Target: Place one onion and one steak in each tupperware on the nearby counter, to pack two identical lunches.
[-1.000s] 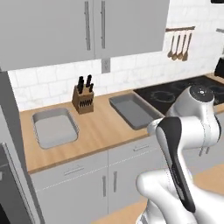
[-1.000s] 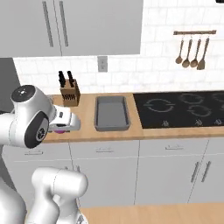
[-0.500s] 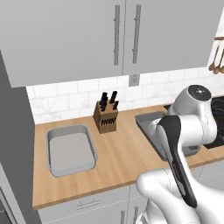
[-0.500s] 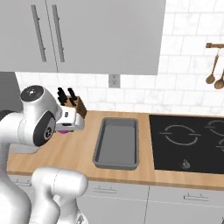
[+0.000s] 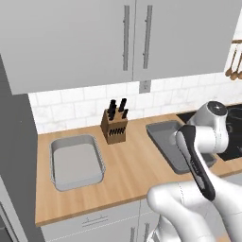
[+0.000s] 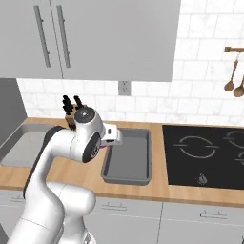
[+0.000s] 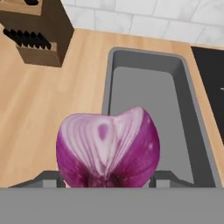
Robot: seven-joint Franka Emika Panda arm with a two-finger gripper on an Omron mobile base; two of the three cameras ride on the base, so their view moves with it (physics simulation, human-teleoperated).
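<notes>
The onion (image 7: 108, 148), a halved red one, sits between the gripper (image 7: 107, 178) fingers with its cut, ringed face turned toward the hand camera and its root end down by the fingertips; it is about as wide as tall, so no long axis stands out. The jaws stand partly apart, closed against the onion's two sides. In the right base view a sliver of purple shows beside the hand.

In the hand view the onion hangs over the counter (image 7: 52, 100) at the near left corner of a tupperware (image 7: 114, 87), whose long axis runs from 6 toward 12 o'clock. From the onion, the tray's bare inside lies at about 1 o'clock and the knife block (image 7: 37, 33) at about 11 o'clock.

Two tupperware show in the left base view: the dark grey one (image 5: 160, 137) partly behind the arm, and a paler one (image 5: 77, 161) at 9 o'clock from it, with the one knife block between and behind them. Both trays lie with their long axes running from the counter's front toward the tiled wall (image 5: 71, 101). One black cooktop (image 6: 205, 152) lies at 3 o'clock from the dark tray in the right base view. Wooden utensils (image 6: 234, 81) hang on the wall above it; at least two show.
</notes>
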